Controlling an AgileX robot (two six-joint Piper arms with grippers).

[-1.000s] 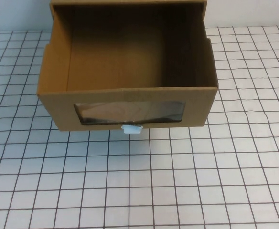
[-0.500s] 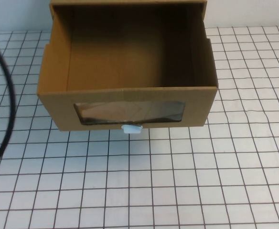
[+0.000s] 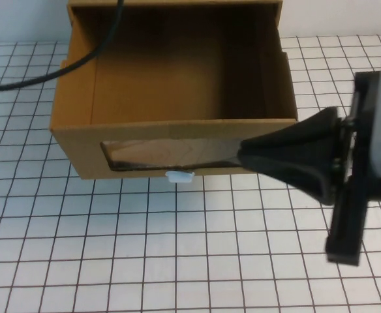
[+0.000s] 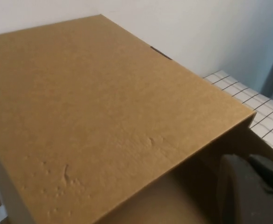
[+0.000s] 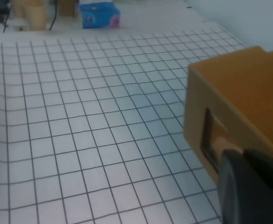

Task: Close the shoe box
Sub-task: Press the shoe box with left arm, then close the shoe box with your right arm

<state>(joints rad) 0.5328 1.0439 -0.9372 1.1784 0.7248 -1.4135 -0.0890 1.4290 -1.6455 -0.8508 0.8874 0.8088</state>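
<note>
Sitting pulled open on white gridded table (image 3: 177,261): brown cardboard drawer-style shoe box (image 3: 171,140). Hovering before its clear front window (image 3: 171,154): right gripper (image 3: 243,156), fingers pressed together. Hovering above box: left gripper (image 4: 248,191), finger state impossible to tell.

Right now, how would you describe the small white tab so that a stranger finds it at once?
Find the shoe box, pulled open on the gridded table. On its front, under the window, sits the white pull tab, the only white part. The right gripper hovers beside the window; the left gripper is over the box.
</note>
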